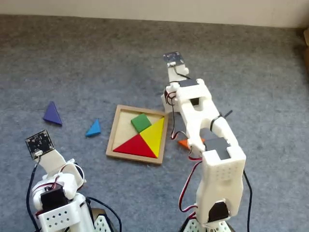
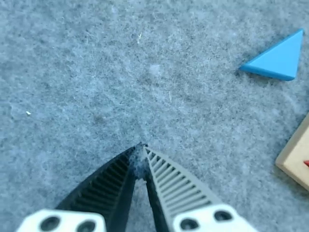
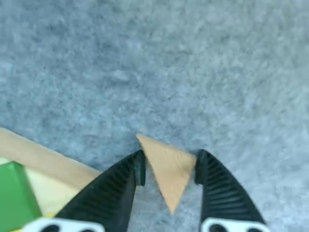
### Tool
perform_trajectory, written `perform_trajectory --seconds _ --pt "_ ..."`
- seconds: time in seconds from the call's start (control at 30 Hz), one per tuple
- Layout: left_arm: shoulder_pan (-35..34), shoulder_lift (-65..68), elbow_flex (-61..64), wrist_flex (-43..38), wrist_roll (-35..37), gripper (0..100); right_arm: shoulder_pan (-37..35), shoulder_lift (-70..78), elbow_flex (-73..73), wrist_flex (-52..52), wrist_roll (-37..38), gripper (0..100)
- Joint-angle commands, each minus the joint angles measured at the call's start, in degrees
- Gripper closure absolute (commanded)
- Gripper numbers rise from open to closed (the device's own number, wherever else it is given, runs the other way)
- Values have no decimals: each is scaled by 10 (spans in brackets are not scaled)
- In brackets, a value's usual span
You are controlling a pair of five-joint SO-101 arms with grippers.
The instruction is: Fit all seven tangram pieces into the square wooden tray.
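Observation:
The square wooden tray (image 1: 114,137) holds a green square (image 1: 140,122), a yellow triangle (image 1: 153,134) and a red triangle (image 1: 133,145). My right gripper (image 3: 169,162) is closing on a small tan triangle (image 3: 168,176), just off the tray's far right corner above the carpet. The tray's rim (image 3: 43,159) and the green square (image 3: 13,199) lie close beside it. My left gripper (image 2: 142,151) is shut on nothing, low over bare carpet at the near left. A blue triangle (image 2: 277,60) lies beyond it, left of the tray corner (image 2: 295,159). A purple triangle (image 1: 52,114) lies farther left.
An orange piece (image 1: 184,142) lies right of the tray, partly hidden under the right arm (image 1: 203,121). The blue triangle (image 1: 93,128) sits between the purple one and the tray. The left arm (image 1: 54,169) stands at the near left corner. Grey carpet covers the table.

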Motion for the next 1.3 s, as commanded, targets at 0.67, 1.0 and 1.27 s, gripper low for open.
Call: perform_trajectory --seconds 0.67,1.0,1.27 --pt "-6 -24 11 2 4 994 -33 -175 -2 80 -20 954" --pt "-7 -24 11 2 4 994 -158 -240 91 75 -217 954" --pt "-7 -24 11 2 4 994 -210 -240 139 7 -453 954"
